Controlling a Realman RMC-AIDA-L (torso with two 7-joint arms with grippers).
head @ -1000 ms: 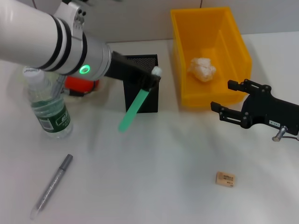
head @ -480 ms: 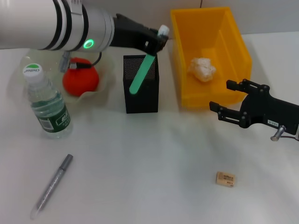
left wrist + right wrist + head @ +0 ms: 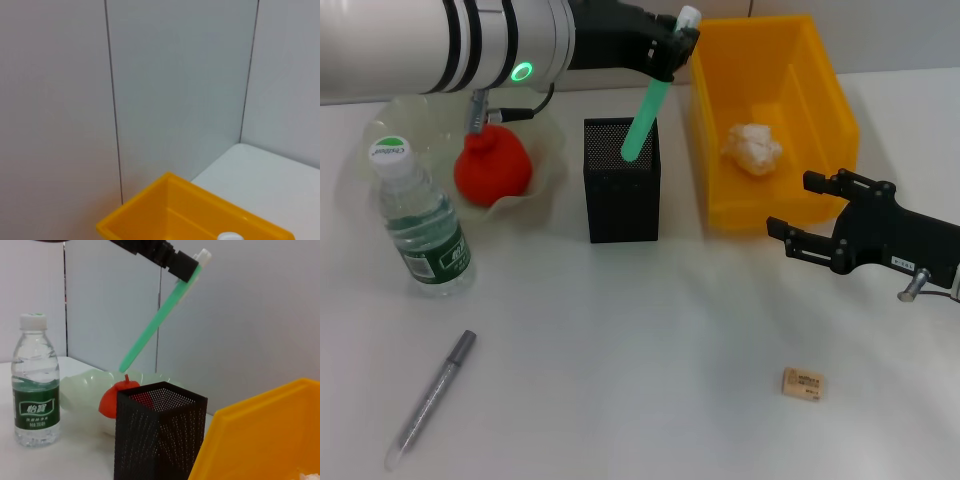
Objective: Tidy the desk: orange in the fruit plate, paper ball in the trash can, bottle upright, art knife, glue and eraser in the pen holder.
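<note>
My left gripper (image 3: 672,45) is shut on the white-capped end of a slim green glue stick (image 3: 645,115), held tilted with its lower tip just above the mouth of the black mesh pen holder (image 3: 622,195). The right wrist view shows that stick (image 3: 150,330) hanging over the holder (image 3: 157,435). The orange (image 3: 492,170) lies in the pale-green fruit plate (image 3: 545,150). The bottle (image 3: 418,225) stands upright. The paper ball (image 3: 752,147) rests in the yellow trash can (image 3: 820,100). The tan eraser (image 3: 802,383) lies on the desk, below my open right gripper (image 3: 790,205). A grey pen-shaped art knife (image 3: 430,400) lies front left.
The trash can stands right beside the pen holder, and its rim (image 3: 175,200) fills the bottom of the left wrist view. Grey wall panels close off the back of the desk. The plate and bottle crowd the left side.
My left gripper has lifted the green stick up and back, from in front of the pen holder to above its mouth. The right gripper has stayed where it was.
</note>
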